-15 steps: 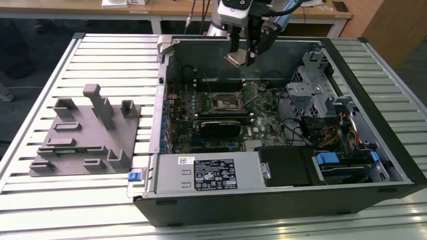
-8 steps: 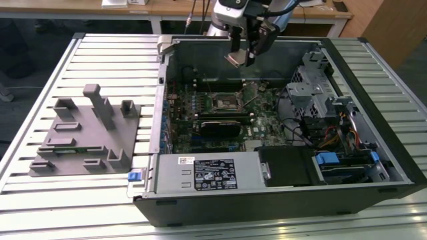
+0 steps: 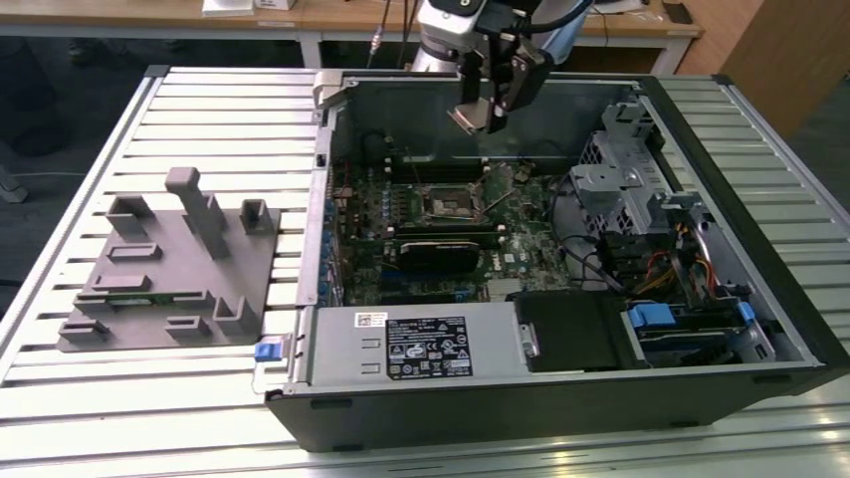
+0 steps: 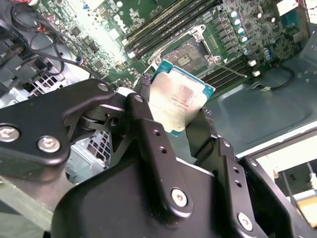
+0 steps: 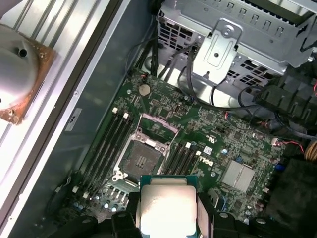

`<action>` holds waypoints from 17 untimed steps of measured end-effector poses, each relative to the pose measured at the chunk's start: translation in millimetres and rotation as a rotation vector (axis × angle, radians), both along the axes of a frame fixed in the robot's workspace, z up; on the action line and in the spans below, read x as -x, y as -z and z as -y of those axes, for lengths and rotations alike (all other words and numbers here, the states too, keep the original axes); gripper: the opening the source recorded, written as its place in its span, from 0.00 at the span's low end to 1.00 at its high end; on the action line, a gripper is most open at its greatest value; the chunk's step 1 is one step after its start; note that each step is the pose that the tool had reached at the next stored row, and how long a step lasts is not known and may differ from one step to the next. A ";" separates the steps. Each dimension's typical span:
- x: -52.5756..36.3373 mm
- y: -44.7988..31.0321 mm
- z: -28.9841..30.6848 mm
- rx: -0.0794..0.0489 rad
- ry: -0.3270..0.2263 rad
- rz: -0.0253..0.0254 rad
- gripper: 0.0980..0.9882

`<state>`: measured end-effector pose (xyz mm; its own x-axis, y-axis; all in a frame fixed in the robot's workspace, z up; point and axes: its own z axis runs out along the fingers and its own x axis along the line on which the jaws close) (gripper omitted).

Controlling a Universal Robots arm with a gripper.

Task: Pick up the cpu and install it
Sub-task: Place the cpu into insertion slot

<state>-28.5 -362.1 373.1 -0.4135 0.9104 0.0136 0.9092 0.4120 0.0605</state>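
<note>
My gripper hangs above the far part of the open computer case and is shut on the cpu, a small square chip with a pale metal top and a green edge. In both wrist views the black fingers clamp its two sides; the cpu sits between them in the first wrist view too. The open socket with its metal rim lies on the green motherboard below, nearer the camera than the gripper. The socket looks empty, and the chip is held well above it.
The black case lies open on a slatted metal table. A grey moulded tray with upright posts sits at the exterior view's left. A metal drive cage, cables and a power supply crowd the case's near and right parts.
</note>
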 end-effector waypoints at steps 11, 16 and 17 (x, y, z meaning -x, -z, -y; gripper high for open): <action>0.0 0.4 -0.1 0.000 0.101 0.0001 0.50; 0.0 0.8 -0.2 0.000 0.179 0.0001 0.50; 0.0 0.9 -0.2 0.000 0.197 0.0001 0.50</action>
